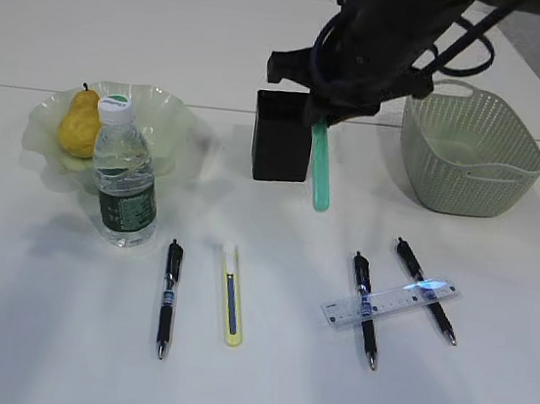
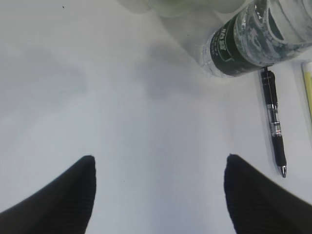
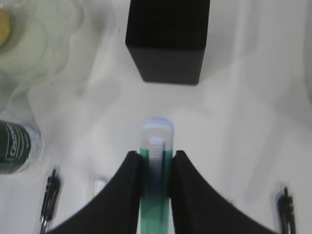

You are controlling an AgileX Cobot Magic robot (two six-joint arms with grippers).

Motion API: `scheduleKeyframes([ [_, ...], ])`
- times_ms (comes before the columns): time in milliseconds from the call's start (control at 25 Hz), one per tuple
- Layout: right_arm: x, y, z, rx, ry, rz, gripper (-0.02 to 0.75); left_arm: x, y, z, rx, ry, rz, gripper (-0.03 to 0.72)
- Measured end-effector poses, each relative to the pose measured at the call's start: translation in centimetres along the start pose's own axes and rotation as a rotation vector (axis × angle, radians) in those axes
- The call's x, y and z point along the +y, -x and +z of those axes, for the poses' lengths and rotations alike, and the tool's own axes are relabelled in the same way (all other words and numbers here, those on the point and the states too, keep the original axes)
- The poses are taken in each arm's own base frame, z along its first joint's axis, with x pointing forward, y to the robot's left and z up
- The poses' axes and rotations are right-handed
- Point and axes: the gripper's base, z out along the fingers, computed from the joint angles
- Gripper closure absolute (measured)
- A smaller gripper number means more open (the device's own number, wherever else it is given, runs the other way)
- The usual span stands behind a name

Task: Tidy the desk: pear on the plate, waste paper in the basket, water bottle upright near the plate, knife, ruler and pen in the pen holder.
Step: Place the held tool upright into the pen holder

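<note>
My right gripper point(image 3: 156, 156) is shut on a green knife point(image 3: 157, 134), which hangs tip-down just right of the black pen holder point(image 1: 281, 134), in front of its top rim. The yellow pear point(image 1: 79, 124) lies in the wavy green plate point(image 1: 172, 116). The water bottle point(image 1: 123, 179) stands upright in front of the plate. The clear ruler point(image 1: 391, 303) lies across two pens point(image 1: 365, 307) on the desk point(image 1: 257, 388). A third pen point(image 1: 169, 293) and a yellow knife point(image 1: 232, 296) lie mid-desk. My left gripper point(image 2: 161, 163) stands open over bare desk, left of the bottle point(image 2: 253, 39). The waste paper is out of view.
The sage-green basket point(image 1: 471, 153) stands at the back right, beyond the right arm. The pen holder point(image 3: 168, 44) sits just ahead of the held knife in the right wrist view. A pen point(image 2: 274, 122) lies right of my left fingers point(image 2: 68, 195).
</note>
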Motion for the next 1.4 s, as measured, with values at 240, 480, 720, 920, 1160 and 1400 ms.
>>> scheduleKeyframes([
  [240, -0.2, 2.1, -0.9, -0.224, -0.028, -0.120, 0.612, 0.0, 0.0, 0.0, -0.002, 0.000, 0.000, 0.105],
  [480, 0.6, 3.9, -1.4, -0.447, 0.023, -0.198, 0.613, 0.0, -0.1, 0.0, 0.007, 0.000, 0.000, 0.106],
  [720, 0.0, 5.2, -0.4, -0.589, 0.059, -0.229, 0.613, 0.0, -0.2, 0.0, 0.018, -0.001, 0.000, 0.106],
  [920, -1.5, 6.0, 0.7, -0.662, 0.058, -0.245, 0.614, 0.0, -0.2, 0.0, 0.018, -0.001, 0.000, 0.106],
  [1160, -1.8, 6.1, 3.8, -0.721, 0.097, -0.271, 0.614, 0.0, -0.2, 0.0, 0.018, -0.001, 0.000, 0.106],
  [1400, -2.0, 5.3, 7.5, -0.725, 0.129, -0.282, 0.614, 0.0, -0.2, 0.0, 0.018, -0.001, 0.000, 0.106],
])
